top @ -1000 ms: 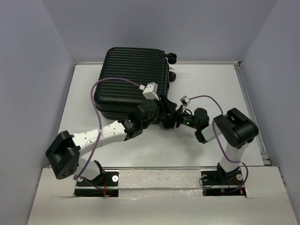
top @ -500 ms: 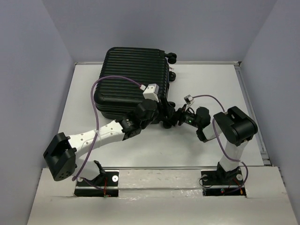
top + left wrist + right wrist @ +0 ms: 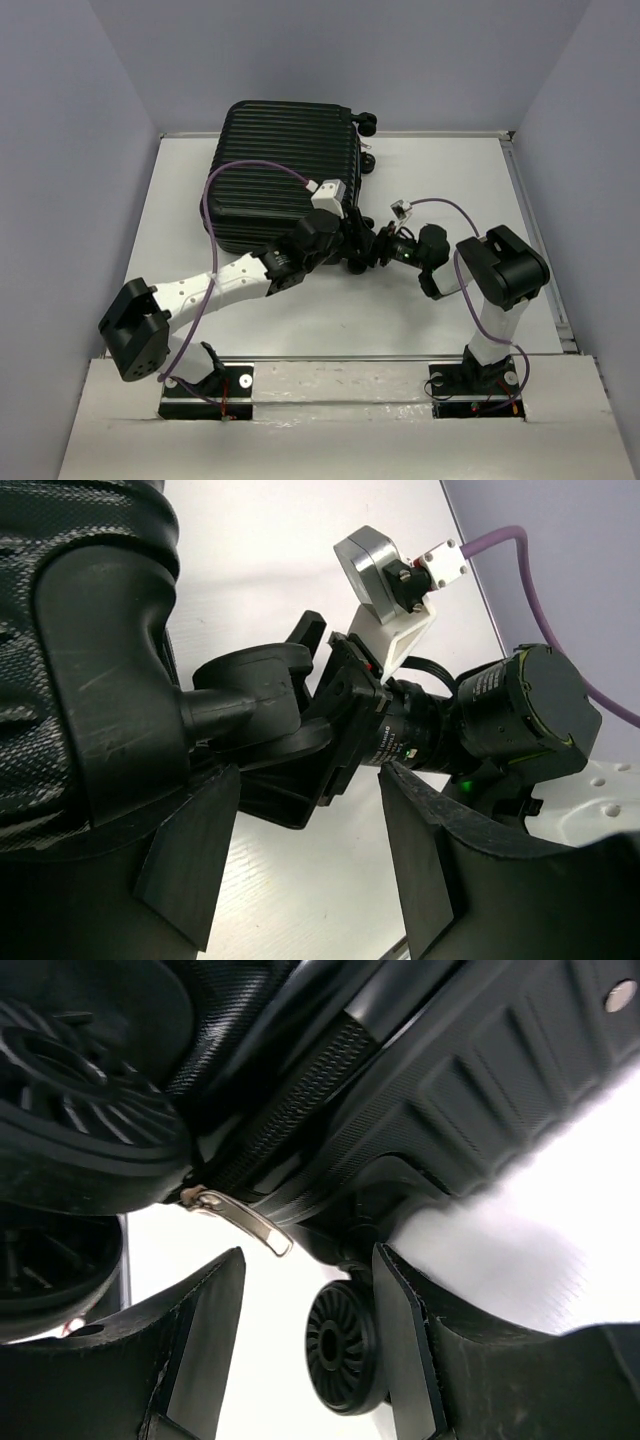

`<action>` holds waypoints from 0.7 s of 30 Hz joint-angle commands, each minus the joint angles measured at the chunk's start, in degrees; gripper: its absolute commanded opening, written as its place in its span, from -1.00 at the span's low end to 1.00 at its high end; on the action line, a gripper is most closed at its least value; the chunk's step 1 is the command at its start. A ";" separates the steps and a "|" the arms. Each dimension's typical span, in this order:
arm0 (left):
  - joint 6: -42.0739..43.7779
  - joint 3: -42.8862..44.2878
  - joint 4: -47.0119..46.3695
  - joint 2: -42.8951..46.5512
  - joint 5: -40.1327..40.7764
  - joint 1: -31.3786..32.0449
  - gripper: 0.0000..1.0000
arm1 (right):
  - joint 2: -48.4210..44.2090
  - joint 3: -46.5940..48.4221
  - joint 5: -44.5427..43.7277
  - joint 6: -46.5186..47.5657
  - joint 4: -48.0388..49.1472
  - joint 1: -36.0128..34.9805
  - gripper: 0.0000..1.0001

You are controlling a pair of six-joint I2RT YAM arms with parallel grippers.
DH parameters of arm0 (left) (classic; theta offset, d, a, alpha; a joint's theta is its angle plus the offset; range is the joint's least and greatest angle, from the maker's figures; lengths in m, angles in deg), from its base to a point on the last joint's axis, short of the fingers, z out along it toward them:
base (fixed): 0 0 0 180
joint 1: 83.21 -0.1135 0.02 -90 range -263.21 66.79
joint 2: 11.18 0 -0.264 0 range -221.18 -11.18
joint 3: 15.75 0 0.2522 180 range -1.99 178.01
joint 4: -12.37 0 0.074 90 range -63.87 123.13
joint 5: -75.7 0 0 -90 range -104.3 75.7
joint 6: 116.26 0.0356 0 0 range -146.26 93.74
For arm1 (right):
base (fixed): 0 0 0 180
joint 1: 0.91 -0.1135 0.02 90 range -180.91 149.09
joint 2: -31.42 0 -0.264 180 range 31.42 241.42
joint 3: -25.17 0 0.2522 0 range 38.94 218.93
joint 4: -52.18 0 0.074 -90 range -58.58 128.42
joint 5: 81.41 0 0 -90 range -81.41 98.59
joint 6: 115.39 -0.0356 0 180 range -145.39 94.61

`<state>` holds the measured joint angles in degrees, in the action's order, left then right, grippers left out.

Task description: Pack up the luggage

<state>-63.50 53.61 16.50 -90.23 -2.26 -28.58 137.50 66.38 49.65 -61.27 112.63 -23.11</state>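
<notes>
The luggage (image 3: 280,170) is a black ribbed hard-shell suitcase lying closed at the back left of the table. Both grippers meet at its near right corner. My left gripper (image 3: 350,243) is open, and in the left wrist view my right gripper shows between its jaws (image 3: 300,815), with the suitcase corner (image 3: 90,680) to their left. My right gripper (image 3: 374,247) is open too. In the right wrist view (image 3: 305,1280) a small black wheel (image 3: 340,1345) sits between the fingers, close against the right finger (image 3: 400,1320). A metal zipper pull (image 3: 243,1223) hangs just above the left finger.
White table (image 3: 430,170) with low rails at its back and right edges, and grey walls around. Two more wheels (image 3: 366,125) stick out at the suitcase's far right corner. Purple cables (image 3: 240,170) loop over the shell and above the right arm (image 3: 500,270).
My right gripper has stayed at the suitcase's near right corner. My left arm has shifted slightly and its gripper stays at that corner.
</notes>
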 commanded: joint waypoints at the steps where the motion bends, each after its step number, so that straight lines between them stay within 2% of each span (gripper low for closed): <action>1: 2.34 3.47 -2.15 -1.72 1.33 -2.07 0.42 | -2.28 1.47 4.29 -1.74 24.13 -0.13 0.19; 16: 2.25 3.82 -2.94 -2.69 1.41 -2.07 0.40 | -1.41 6.39 5.17 -2.96 24.22 -0.13 0.17; 21: 2.34 4.26 -3.29 -3.31 1.59 -2.07 0.39 | -0.44 7.54 5.26 -4.11 24.14 -0.13 -0.01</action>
<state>-62.69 55.70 15.23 -92.85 -3.66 -29.32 137.00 71.14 54.11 -64.20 112.09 -23.04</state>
